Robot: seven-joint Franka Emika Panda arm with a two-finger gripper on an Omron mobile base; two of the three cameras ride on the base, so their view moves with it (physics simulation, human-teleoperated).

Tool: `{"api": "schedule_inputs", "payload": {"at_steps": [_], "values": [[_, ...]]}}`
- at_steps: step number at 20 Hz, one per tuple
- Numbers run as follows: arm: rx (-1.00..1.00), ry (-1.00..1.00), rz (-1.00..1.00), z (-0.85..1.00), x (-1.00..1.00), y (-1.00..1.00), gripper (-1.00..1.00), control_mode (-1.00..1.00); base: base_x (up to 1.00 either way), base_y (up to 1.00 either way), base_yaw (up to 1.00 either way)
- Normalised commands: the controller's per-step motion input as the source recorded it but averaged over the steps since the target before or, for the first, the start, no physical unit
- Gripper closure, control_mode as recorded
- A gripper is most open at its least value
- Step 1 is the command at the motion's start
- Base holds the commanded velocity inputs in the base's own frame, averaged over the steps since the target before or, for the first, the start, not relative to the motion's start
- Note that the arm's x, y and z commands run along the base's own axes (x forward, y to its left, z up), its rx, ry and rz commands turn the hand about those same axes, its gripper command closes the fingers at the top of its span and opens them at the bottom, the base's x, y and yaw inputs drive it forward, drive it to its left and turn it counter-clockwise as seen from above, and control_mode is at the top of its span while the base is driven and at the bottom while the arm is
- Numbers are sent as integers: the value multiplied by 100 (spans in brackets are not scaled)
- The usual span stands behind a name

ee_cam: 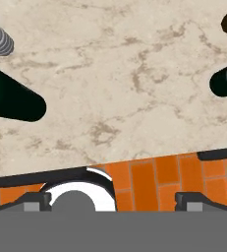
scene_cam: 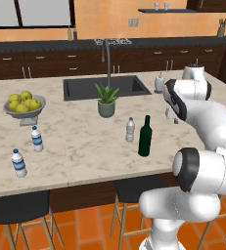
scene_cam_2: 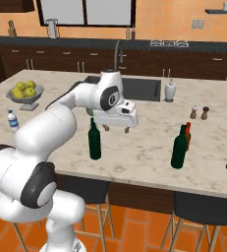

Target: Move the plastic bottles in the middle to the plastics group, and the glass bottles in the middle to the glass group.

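Marble island counter [scene_cam: 85, 146], beige with grey veining, flat and glossy, long rectangle. Dark rectangular sink [scene_cam: 106, 87] sunk into its far half with a thin curved grey faucet [scene_cam: 107, 61] at its near edge; sink is the landmark here.

White arm [scene_cam: 207, 127], smooth rounded shells with dark joints, reaches over the counter on the near side of the sink. Claw [scene_cam_2: 116, 129] hangs above bare marble, fingers pointing down, jaws spread wide, holding nothing; finger tips [ee_cam: 36, 199] show as small dark blocks in the hand view.

Two tall dark green wine bottles, glossy glass, slim necks: one [scene_cam: 145, 136] stands upright nearer than the sink, toward the counter's front edge, just beside the claw; the other [scene_cam_2: 179, 147] is well right of the sink, near the front edge. Brown bottle with red top [scene_cam_2: 187, 134] stands just behind that second green bottle, close or touching, can't tell which.

Small clear greyish plastic bottle [scene_cam: 130, 130], ribbed cylinder with pale label, stands just left of the first green bottle, near side of the sink. Two small clear water bottles with blue labels and blue caps [scene_cam: 36, 138] [scene_cam: 19, 163] sit far left of the sink, near the front edge.

Grey pedestal bowl of yellow-green round fruit [scene_cam: 25, 105] left of the sink. Spiky green plant in a grey-green pot [scene_cam: 106, 101] right in front of the sink. White rounded soap dispenser [scene_cam_2: 170, 91] at the sink's right. Salt and pepper shakers [scene_cam_2: 199, 112] further right.
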Motion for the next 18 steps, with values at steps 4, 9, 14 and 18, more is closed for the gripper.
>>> {"api": "schedule_inputs", "payload": {"at_steps": [4,9,14,18], "values": [[0,2,0,10,-9,62,-100,-100,0,0,0],[0,0,0,0,1,64,-100,-100,0,0,0],[1,0,0,-3,25,57,-100,-100,0,0,0],[0,0,0,-11,34,58,-100,-100,0,0,0]]}}
